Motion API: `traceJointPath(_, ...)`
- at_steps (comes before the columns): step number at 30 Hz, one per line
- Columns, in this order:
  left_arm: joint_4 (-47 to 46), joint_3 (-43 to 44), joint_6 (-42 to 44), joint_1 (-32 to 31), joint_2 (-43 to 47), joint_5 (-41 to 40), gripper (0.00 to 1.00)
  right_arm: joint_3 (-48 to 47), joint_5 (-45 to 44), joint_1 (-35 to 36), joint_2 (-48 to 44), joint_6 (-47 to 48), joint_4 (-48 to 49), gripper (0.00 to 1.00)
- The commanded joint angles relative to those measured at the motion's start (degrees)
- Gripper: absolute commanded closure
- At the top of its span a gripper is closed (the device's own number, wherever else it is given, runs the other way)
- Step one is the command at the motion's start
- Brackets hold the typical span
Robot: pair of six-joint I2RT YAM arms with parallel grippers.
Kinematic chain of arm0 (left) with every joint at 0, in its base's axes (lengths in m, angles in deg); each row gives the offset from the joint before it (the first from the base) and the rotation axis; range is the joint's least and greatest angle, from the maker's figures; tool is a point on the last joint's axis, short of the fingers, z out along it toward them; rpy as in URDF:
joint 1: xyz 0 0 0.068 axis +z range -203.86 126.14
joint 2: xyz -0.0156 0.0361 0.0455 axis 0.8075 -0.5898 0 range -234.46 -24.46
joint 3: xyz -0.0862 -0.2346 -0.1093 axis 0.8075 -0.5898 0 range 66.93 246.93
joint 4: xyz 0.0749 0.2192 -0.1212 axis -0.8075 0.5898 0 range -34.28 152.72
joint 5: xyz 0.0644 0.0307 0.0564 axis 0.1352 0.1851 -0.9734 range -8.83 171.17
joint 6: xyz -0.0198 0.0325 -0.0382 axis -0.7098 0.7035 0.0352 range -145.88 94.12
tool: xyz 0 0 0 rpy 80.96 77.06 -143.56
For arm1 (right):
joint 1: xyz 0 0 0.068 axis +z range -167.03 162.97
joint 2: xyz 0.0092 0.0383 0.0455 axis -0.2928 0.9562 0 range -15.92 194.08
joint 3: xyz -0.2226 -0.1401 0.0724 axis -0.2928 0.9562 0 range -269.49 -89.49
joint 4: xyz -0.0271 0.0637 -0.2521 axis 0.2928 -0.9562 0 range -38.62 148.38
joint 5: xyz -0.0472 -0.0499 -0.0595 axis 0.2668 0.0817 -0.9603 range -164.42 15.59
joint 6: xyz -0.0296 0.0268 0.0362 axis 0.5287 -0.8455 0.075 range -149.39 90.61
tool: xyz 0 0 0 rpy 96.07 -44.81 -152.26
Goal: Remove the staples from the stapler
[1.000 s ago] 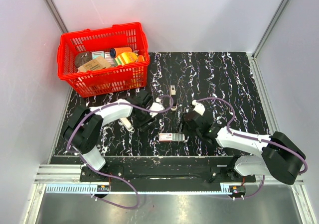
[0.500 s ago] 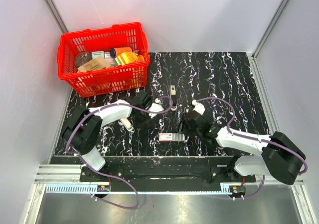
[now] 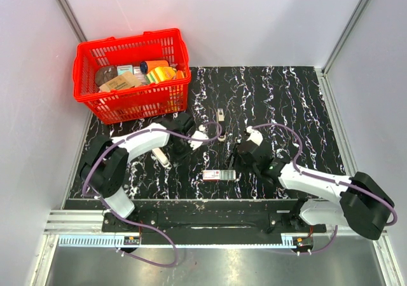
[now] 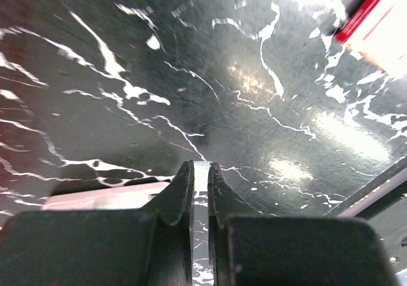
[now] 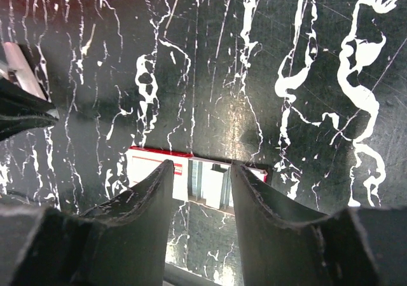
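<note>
Fingertips of the left gripper (image 4: 200, 167) sit almost together, only a thin slit between them, above the black marbled table (image 3: 286, 102). The right gripper (image 5: 201, 166) hangs half spread over a red-edged staple box (image 5: 210, 184). The stapler (image 3: 220, 114) lies farther back, apart from both.

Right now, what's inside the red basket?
The red basket holds a tan packet, a yellow pack and a dark round item on top; anything beneath them is covered.
</note>
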Motion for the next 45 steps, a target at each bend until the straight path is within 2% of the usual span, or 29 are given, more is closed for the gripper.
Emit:
traceJointPath(1,4.89,9.62,-1.25,-0.26,3.39,1.87,1.00,-0.48,-1.27,-0.47,-3.81,1.42,-0.07,0.53)
traceJointPath(6,8.85,21.21,-4.32,-0.09,5.59,7.93,1.00,-3.29,-1.18,-0.47,-7.68,5.99,-0.43,0.53)
traceJointPath(10,9.03,30.97,-8.79,0.52,7.35,16.44,1.00,-9.70,3.20,-0.47,-9.70,12.14,0.01,0.48)
traceJointPath(13,8.50,39.58,-14.50,4.64,6.74,29.96,1.00,-14.62,7.33,-0.47,-11.37,14.34,0.45,0.45)
traceJointPath(16,2.99,42.68,-25.20,10.00,5.86,46.03,1.00,-17.53,11.90,-0.47,-14.09,14.53,3.08,0.43)
traceJointPath(19,-13.50,38.75,-44.78,14.58,6.47,59.67,1.00,-19.11,13.84,-0.47,-17.17,14.52,7.82,0.39)
traceJointPath(21,-28.95,33.75,-59.54,15.81,7.52,64.09,0.99,-20.17,15.50,-0.47,-18.58,14.53,9.41,0.37)
traceJointPath(22,-39.03,30.41,-67.87,15.99,8.40,65.41,0.99,-20.52,16.12,-0.47,-19.02,14.61,10.29,0.36)
traceJointPath(23,-52.88,27.16,-78.66,15.99,9.19,65.51,0.99,-20.87,16.91,-0.47,-19.28,14.61,11.43,0.36)
traceJointPath(24,-61.81,23.39,-83.21,16.08,9.89,65.34,0.99,-21.31,17.44,-0.47,-18.94,14.35,12.14,0.35)
traceJointPath(25,-71.56,19.17,-92.91,15.82,10.42,64.90,0.99,-21.75,18.15,-0.47,-18.41,14.00,12.58,0.35)
traceJointPath(27,-83.82,15.81,-102.54,15.29,10.60,64.63,0.98,-22.72,19.03,-0.47,-16.92,13.38,13.11,0.35)
traceJointPath(28,-86.66,14.75,-104.68,15.29,10.87,64.63,0.99,-22.81,19.47,-0.47,-16.30,13.21,13.72,0.35)
traceJointPath(31,-85.46,13.07,-103.82,15.20,12.53,64.63,0.99,-23.16,19.73,-0.47,-15.33,12.94,15.13,0.35)
traceJointPath(35,-88.27,10.43,-106.01,15.12,14.47,64.46,0.99,-23.25,19.91,-0.47,-14.28,12.59,16.53,0.35)
traceJointPath(45,-80.80,7.70,-99.34,13.45,17.11,64.37,0.99,-23.86,22.28,-0.47,-12.96,10.84,20.22,0.38)
